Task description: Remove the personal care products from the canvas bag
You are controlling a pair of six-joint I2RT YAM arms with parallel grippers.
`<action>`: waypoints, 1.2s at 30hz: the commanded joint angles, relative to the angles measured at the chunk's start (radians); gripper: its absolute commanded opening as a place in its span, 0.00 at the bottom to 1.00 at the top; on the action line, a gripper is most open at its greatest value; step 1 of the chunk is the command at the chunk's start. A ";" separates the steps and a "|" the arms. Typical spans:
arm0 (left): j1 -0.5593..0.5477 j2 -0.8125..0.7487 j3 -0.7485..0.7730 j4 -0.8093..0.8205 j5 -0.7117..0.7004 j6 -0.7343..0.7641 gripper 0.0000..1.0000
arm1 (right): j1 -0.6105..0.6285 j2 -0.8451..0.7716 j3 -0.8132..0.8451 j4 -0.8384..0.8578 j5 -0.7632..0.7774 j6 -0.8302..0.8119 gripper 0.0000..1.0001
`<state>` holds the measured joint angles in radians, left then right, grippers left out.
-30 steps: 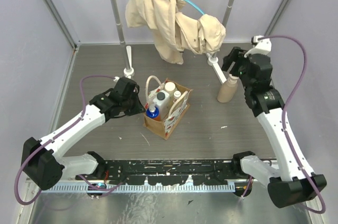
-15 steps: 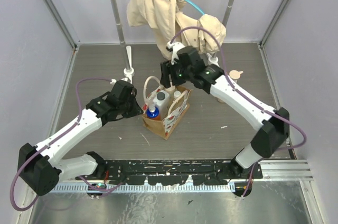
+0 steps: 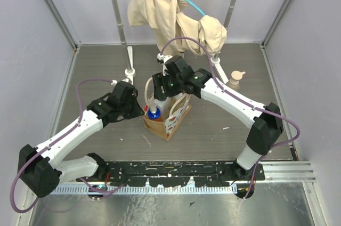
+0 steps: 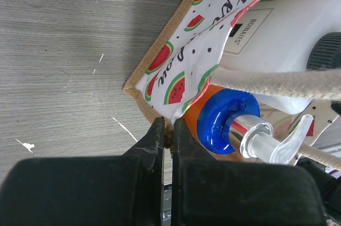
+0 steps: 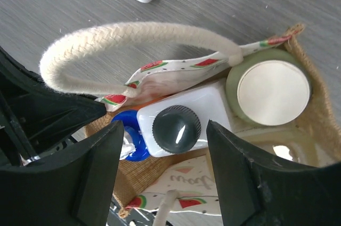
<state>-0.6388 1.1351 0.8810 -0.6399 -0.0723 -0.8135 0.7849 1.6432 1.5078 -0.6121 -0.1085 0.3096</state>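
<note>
**Bag.** The bag [image 3: 174,118] stands upright on the worktop [image 3: 96,66], between the two arms and mouth upward.

**Left arm.** The left fingers [image 4: 157,146] are clenched on the woven rim at the bag's near-left corner. This hold is judged to be a brace, so that the bag is not lifted or tipped when an item is drawn out.

**Right arm.** The right fingers [image 5: 93,175] are held apart directly above the bag mouth. They straddle the white bottle [image 5: 205,103] with a gap on either side, and nothing is gripped. The dark cap is centred between them, so this bottle is judged to be the item now targeted.

**Contents in the bag.**
- The white bottle.
- The jar [image 5: 273,90], which touches the white bottle at one end.
- The blue-capped bottle [image 4: 229,120], wedged at the braced corner.

**Removed.** One peach bottle [image 3: 235,77] is seen standing on the worktop, well apart on the right side. The task is judged partly done.

**Risk.** One rope handle [image 5: 133,33] arches close beside the white bottle and could be snagged during descent or lift.
</note>
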 commanded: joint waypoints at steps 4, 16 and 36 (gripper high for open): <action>-0.008 0.016 -0.068 -0.086 0.015 0.005 0.06 | 0.053 -0.035 0.031 -0.062 0.204 0.265 0.70; -0.009 0.000 -0.103 -0.062 0.046 0.007 0.06 | 0.058 0.028 0.023 -0.064 0.280 0.551 0.77; -0.009 -0.038 -0.078 -0.096 0.020 0.024 0.09 | 0.146 0.173 0.208 -0.314 0.488 0.799 0.75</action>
<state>-0.6388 1.0908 0.8295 -0.6029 -0.0425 -0.8154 0.9222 1.9999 1.8381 -1.0298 0.3565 1.0584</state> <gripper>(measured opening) 0.088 0.751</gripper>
